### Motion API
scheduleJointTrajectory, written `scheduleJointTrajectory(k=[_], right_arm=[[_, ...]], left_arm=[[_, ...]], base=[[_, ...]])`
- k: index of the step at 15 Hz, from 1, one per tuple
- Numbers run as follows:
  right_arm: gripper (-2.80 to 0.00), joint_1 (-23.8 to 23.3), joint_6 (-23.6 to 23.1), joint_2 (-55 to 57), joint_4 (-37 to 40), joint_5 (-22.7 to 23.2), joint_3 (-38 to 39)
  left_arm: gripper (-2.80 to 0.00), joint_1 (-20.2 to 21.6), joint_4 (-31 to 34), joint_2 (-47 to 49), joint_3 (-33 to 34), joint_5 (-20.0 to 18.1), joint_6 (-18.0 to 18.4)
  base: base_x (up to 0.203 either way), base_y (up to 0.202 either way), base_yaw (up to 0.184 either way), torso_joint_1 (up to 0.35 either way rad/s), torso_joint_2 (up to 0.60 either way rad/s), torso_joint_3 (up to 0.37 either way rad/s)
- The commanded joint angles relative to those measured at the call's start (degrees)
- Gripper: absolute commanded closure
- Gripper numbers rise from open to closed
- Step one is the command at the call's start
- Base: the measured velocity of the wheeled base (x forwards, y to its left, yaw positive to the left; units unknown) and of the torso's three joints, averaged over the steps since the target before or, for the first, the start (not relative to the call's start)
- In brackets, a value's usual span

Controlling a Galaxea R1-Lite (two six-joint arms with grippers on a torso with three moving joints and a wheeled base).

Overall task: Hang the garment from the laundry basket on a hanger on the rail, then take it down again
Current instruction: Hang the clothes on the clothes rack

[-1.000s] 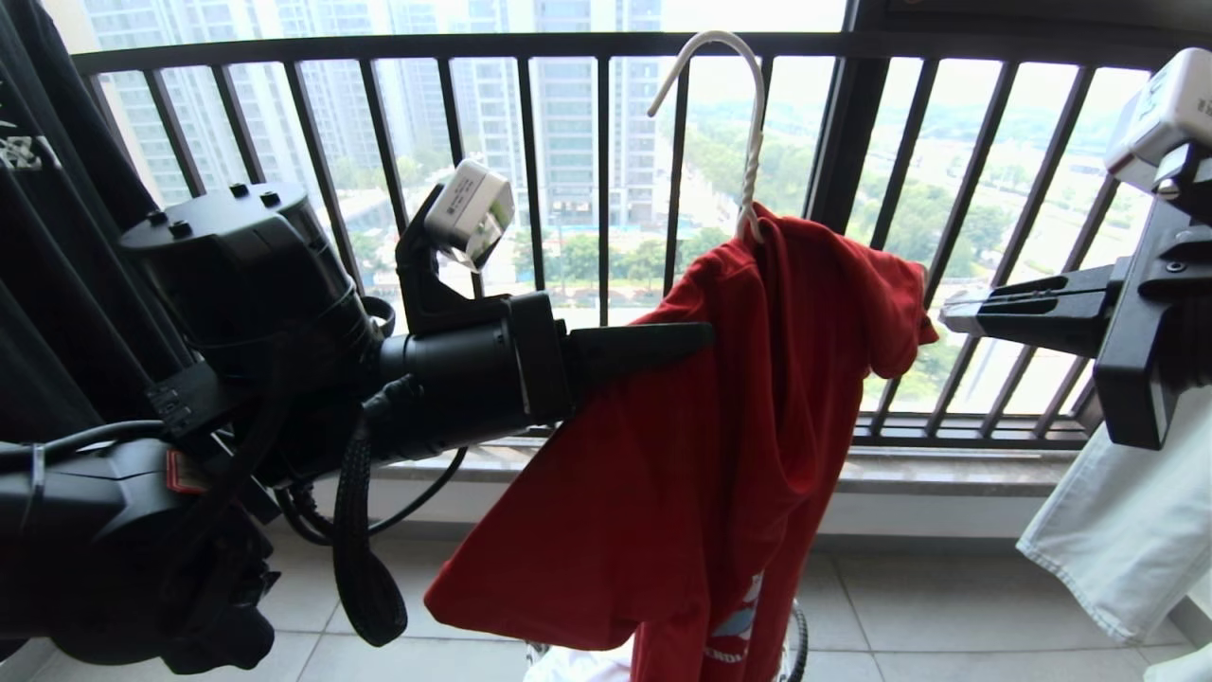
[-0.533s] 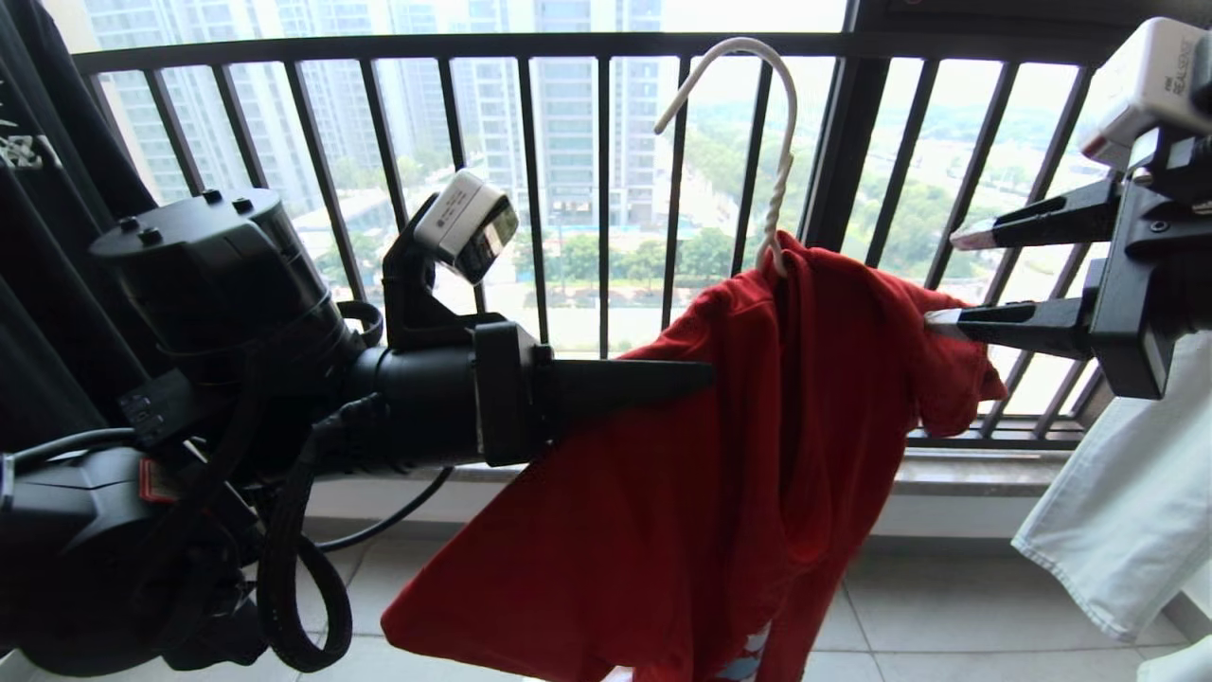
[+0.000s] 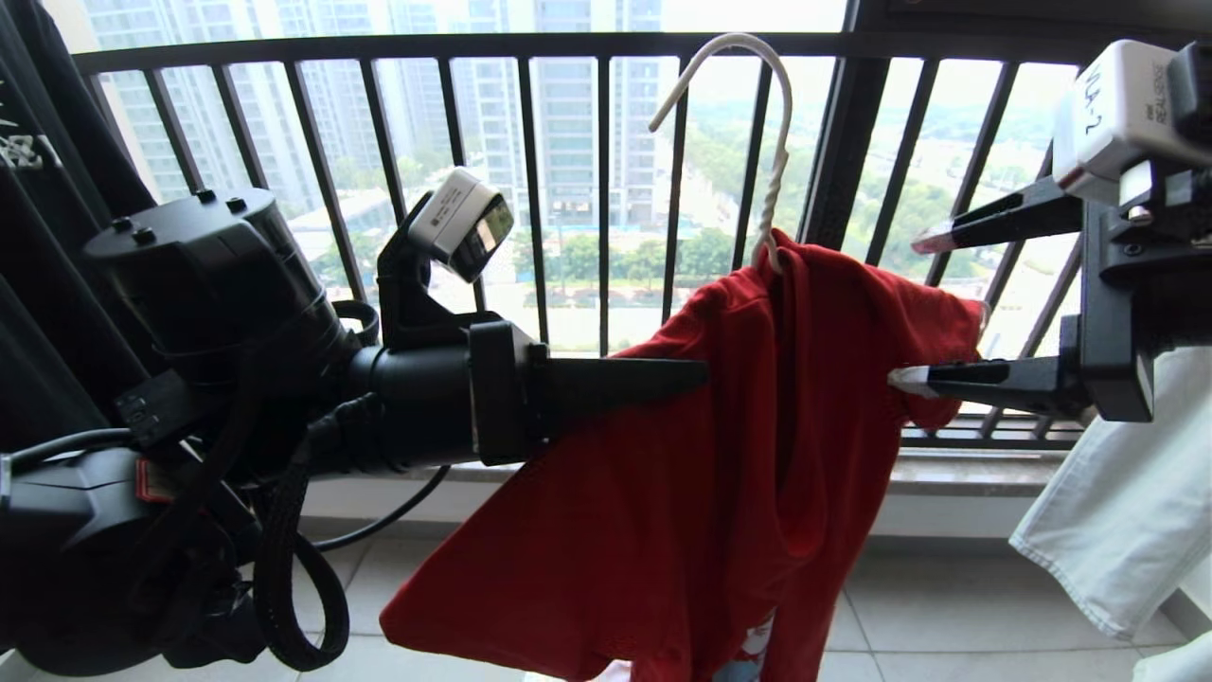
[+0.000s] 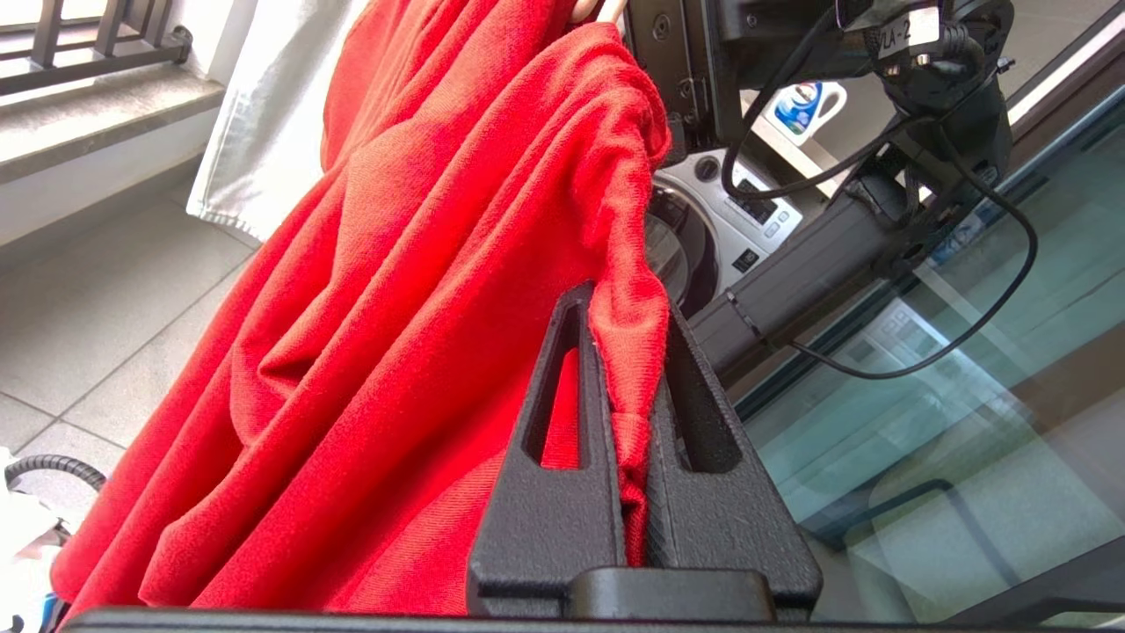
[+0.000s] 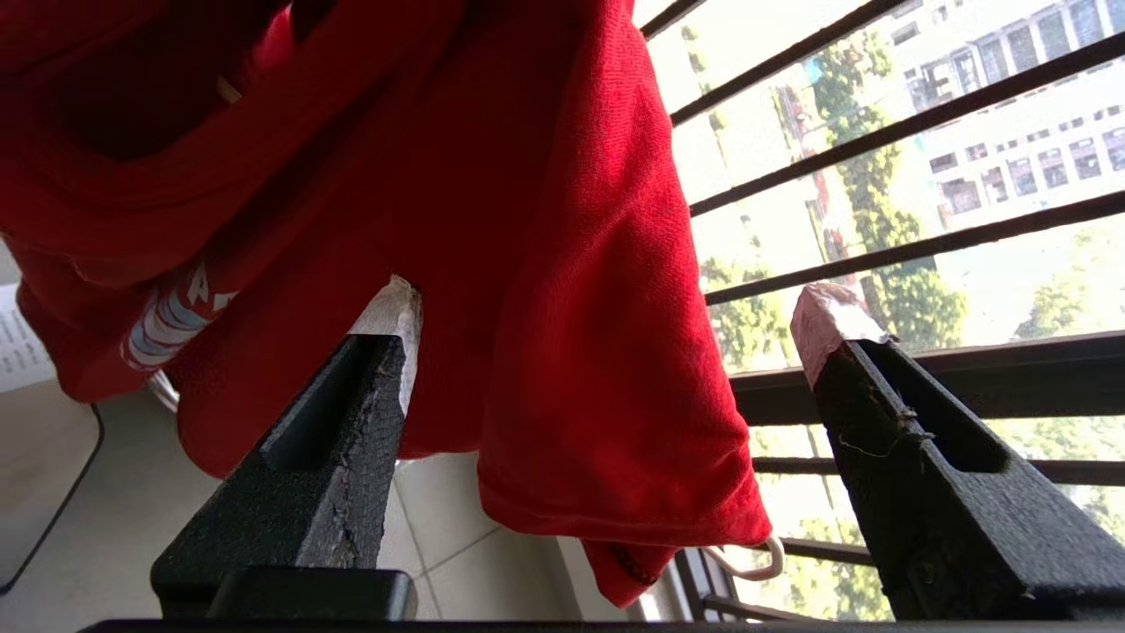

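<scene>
The red garment [image 3: 720,455] hangs on the white wire hanger [image 3: 772,133], whose hook stands free in the air before the window bars. My left gripper [image 3: 701,371] reaches in from the left. It is shut on a bunched fold of the garment [image 4: 439,264], with the cloth pinched between both fingers of the left gripper [image 4: 626,303]. My right gripper [image 3: 907,313] comes from the right and is open. Its taped fingertips [image 5: 391,303] straddle the right sleeve of the garment [image 5: 562,264] without pinching it. One hanger end [image 5: 756,563] pokes out under that sleeve. The laundry basket and the rail are out of view.
A black T-shirt [image 3: 57,237] hangs at the far left and a white garment [image 3: 1117,511] at the right. The dark window railing [image 3: 568,45] stands close behind the hanger. A washing machine [image 4: 721,220] and a glass door [image 4: 967,396] lie behind my right arm.
My right gripper has opened from shut, and its fingers now spread above and below the right sleeve. The hanger with the garment shifted slightly to the right. The left gripper kept its hold.
</scene>
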Motion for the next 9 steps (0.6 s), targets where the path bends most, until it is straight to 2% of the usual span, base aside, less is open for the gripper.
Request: scheduleJointTrajectory(k=[1,5,9], right_arm=[[-2.8,1.22,-0.21,1.37,-0.02,0.53,-0.59],[-2.8,1.32,-0.21,2.77,0.42,2.54,-1.02],[-2.8,2.18,-0.3,3.81,2.61,7.02,-1.26]], left_arm=[[0.0,0.03,-0.36,-0.03,-0.01,-0.26,-0.24],[0.0,0.03,-0.45,-0.12,-0.01,-0.35,-0.15],[0.0,0.11,-0.45,-0.56,0.07,-0.35,-0.15]], base=[[0.0,0.0,0.0,0.0,0.0,0.0],[0.0,0.0,0.0,0.0,0.0,0.0],[0.0,0.0,0.0,0.0,0.0,0.0]])
